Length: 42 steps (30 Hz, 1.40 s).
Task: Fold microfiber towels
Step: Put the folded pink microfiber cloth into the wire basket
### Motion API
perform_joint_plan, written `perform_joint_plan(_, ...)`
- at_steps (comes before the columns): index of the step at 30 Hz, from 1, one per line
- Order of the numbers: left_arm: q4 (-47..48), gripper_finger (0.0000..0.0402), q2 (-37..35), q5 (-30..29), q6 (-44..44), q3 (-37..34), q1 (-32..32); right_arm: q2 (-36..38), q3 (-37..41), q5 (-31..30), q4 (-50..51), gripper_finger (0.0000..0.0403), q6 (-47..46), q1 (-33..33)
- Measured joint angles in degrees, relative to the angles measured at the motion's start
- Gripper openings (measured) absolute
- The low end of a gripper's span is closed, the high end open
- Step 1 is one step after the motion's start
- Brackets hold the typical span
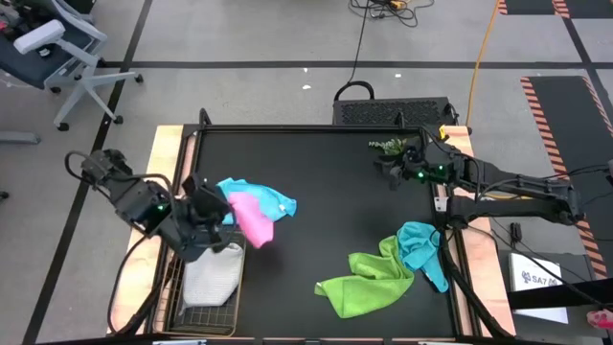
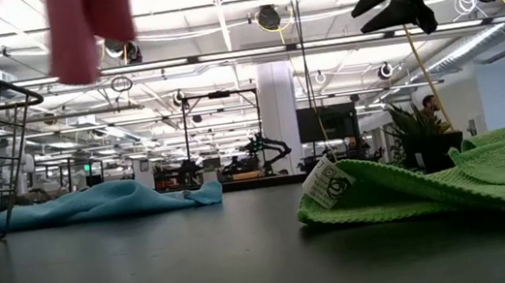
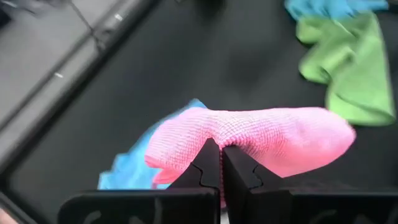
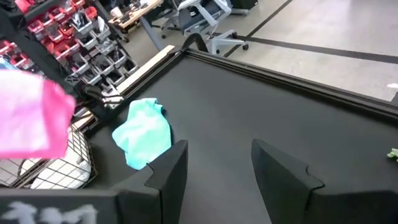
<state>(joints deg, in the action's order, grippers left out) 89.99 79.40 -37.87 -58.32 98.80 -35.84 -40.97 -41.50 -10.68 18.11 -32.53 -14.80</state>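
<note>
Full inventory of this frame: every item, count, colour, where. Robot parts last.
pink towel: 1, pink, lifted off the table by the left gripper
light blue towel: 1, light blue, table left of centre
lime green towel: 1, lime green, front right
teal towel: 1, teal, overlapping the lime green towel
grey-white towel: 1, pale, in the wire basket
wire basket: 1, front left corner
potted plant: 1, green, back right
left gripper: shut on the pink towel
right gripper: open, above the table's back right
</note>
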Motion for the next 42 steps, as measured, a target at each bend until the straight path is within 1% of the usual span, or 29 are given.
perform_joint_plan(2, 0.02, 0.0000, -0.02, 2.11, -1.07, 0.00, -1.49, -0.02, 0.00, 0.03, -0.18, 0.0169, -1.15, 0.00)
perform_joint_plan(4, -0.02, 0.0000, 0.00, 2.25, -1.97, 0.00, -3.07, -0.63, 0.00, 1.73, -1.83, 0.0169, -3.12, 0.02)
perform_joint_plan(6, 0.01, 0.0000, 0.00, 0.69, -2.21, -0.02, -4.21, -2.93, 0.25, 6.70, -7.73, 0.0164, -4.21, 0.64)
perform_joint_plan(8, 0.01, 0.0000, 0.00, -1.23, -1.83, -0.02, -4.59, -7.71, 0.74, 12.34, -17.57, 0.0150, -3.91, 2.86)
perform_joint_plan(10, 0.01, 0.0000, 0.00, -3.57, -0.36, -0.02, -4.42, -14.28, 0.74, 16.94, -27.69, 0.0124, -2.56, 6.02)
perform_joint_plan(12, 0.02, 0.0000, 0.00, -7.30, 2.17, -0.02, -3.82, -21.68, 0.87, 21.26, -36.20, 0.0088, -1.09, 8.99)
perform_joint_plan(13, 0.01, 0.0000, -0.01, -9.31, 3.52, -0.02, -3.32, -25.13, 0.63, 23.29, -39.79, 0.0067, -0.81, 10.06)
perform_joint_plan(15, -0.02, 0.0000, -0.02, -12.63, 6.23, -0.02, -1.84, -31.67, -1.42, 27.33, -43.26, 0.0023, 0.43, 11.49)
perform_joint_plan(16, 0.03, 0.0000, -0.06, -13.96, 7.45, -0.02, -0.99, -34.60, -3.11, 29.20, -43.31, 0.0012, 2.00, 11.89)
perform_joint_plan(18, 0.00, 0.0000, -0.29, -15.65, 9.84, -0.02, 0.80, -40.24, -7.78, 30.51, -41.84, 0.0009, 5.25, 12.46)
perform_joint_plan(22, 0.03, 0.0000, -0.39, -17.87, 14.39, -0.02, 5.02, -50.32, -20.95, 34.89, -36.48, 0.0001, 14.60, 13.01)
perform_joint_plan(25, 0.03, 0.0000, -0.37, -17.89, 17.64, -0.02, 7.96, -56.89, -31.85, 34.98, -29.06, 0.0001, 21.89, 13.92)
perform_joint_plan(28, 0.02, 0.0000, -0.55, -17.18, 21.15, -0.03, 10.05, -62.65, -39.85, 34.68, -22.42, 0.0000, 28.82, 15.22)
perform_joint_plan(31, 0.02, 0.0000, -1.57, -16.75, 23.88, -0.04, 11.51, -66.94, -44.51, 34.72, -21.71, 0.0000, 32.16, 16.41)
perform_joint_plan(34, 0.05, 0.0000, -2.72, -16.78, 24.13, -0.04, 12.35, -68.54, -45.39, 34.73, -20.61, 0.0000, 31.74, 16.42)
perform_joint_plan(36, 0.03, 0.0000, -3.21, -13.75, 23.91, -0.04, 12.35, -68.10, -45.33, 33.09, -17.79, 0.0000, 32.14, 15.68)
perform_joint_plan(39, 0.06, 0.0000, -3.73, -2.70, 23.12, -0.04, 11.60, -65.10, -45.33, 28.42, -10.90, 0.0000, 34.62, 14.35)
perform_joint_plan(42, 0.04, 0.0000, -4.05, 7.61, 19.72, -0.04, 9.74, -61.51, -45.35, 23.13, -3.75, 0.0000, 36.31, 13.22)
